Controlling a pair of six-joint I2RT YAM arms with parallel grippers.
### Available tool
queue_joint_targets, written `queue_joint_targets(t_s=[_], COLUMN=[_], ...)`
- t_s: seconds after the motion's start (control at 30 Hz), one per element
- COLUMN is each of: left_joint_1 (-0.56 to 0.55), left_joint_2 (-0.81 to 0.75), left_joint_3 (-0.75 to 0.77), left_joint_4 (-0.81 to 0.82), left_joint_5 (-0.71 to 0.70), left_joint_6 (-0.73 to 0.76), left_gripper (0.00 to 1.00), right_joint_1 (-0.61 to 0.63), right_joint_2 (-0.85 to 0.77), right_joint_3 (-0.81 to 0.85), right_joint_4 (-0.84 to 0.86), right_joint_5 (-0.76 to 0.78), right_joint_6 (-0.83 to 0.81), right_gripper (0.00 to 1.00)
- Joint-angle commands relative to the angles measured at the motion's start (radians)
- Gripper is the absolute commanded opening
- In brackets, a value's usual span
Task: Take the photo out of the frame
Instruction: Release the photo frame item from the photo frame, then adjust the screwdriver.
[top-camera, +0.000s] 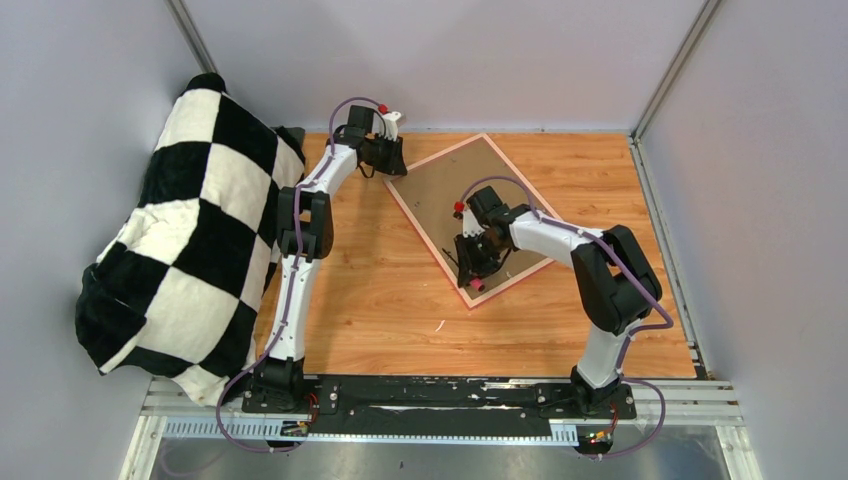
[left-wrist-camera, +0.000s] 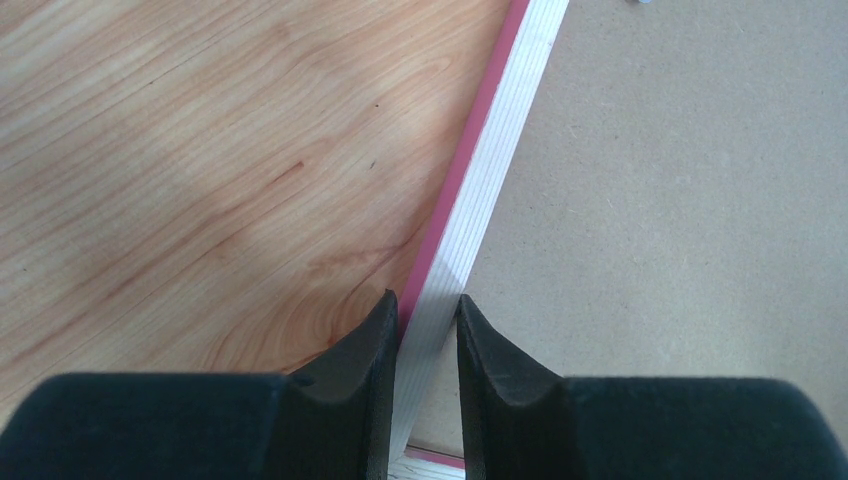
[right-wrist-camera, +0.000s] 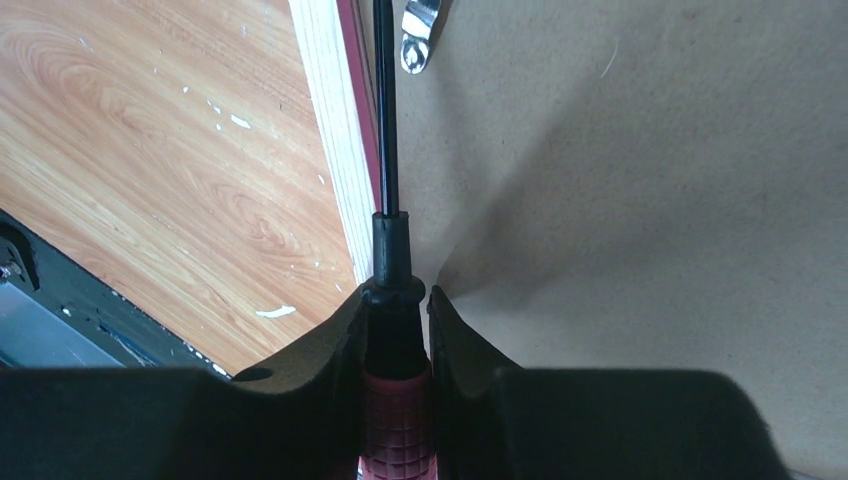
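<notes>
Frame: the frame (left-wrist-camera: 495, 140) lies face down on the desk (top-camera: 380, 300). Its long axis runs 11-to-5 o'clock in the top view.
Photo: not visible in any view. Judged to sit under the backing board (top-camera: 450, 190), inside the frame.
Left claw: the left claw (left-wrist-camera: 428, 305) is nearly closed, pinching the frame's rail at the far-left corner.
Right claw: the right claw (right-wrist-camera: 397, 300) is narrowly closed on a red-handled screwdriver (right-wrist-camera: 384, 150). It is over the frame's 5 o'clock end.
Key relation: a metal clip (right-wrist-camera: 417, 38) lies at 12 o'clock from the right claw, just right of the screwdriver shaft. The shaft runs along the rail's inner edge.
Nearer arm: the right one. The clip looks like what holds the board in, so the next move probably belongs to that arm.
Views: only the right wrist view shows the clip, and the screwdriver tip runs off its top edge. The left wrist view shows the rail filling that claw's gap. Only the top view shows how the frame lies.
</notes>
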Motion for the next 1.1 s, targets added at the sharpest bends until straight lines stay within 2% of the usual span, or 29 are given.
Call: queue_joint_targets(t_s=[0.0,0.23,0.43,0.6,0.8,0.93,1.07], left_joint_1=[-0.032,-0.025,-0.025,-0.025,-0.025,-0.025,-0.025], left_joint_2=[0.037,0.046,0.045,0.045,0.041,0.041,0.039], left_joint_3=[-0.023,-0.011,-0.01,-0.01,-0.014,-0.014,-0.015], left_joint_4=[-0.143,-0.144,-0.142,-0.143,-0.142,-0.142,-0.142], left_joint_5=[-0.013,-0.008,-0.008,-0.011,-0.023,-0.033,-0.036], left_joint_6=[-0.035,-0.048,-0.048,-0.046,-0.045,-0.049,-0.049], left_gripper=[0.0,0.0,0.0,0.0,0.0,0.0,0.0], right_joint_1=[-0.036,-0.037,0.013,0.035,0.024,-0.01,-0.16], right_joint_2=[-0.004,-0.086,-0.124,-0.159,-0.302,-0.421,-0.486], right_joint_3=[-0.023,-0.039,-0.058,-0.017,-0.008,-0.05,-0.061], right_joint_4=[0.074,0.029,-0.01,-0.05,-0.074,-0.08,-0.069], right_joint_5=[0.133,0.203,0.274,0.359,0.494,0.55,0.514], right_joint_6=[-0.024,-0.129,-0.219,-0.329,-0.466,-0.503,-0.479], right_gripper=[0.0,0.0,0.0,0.0,0.0,0.0,0.0])
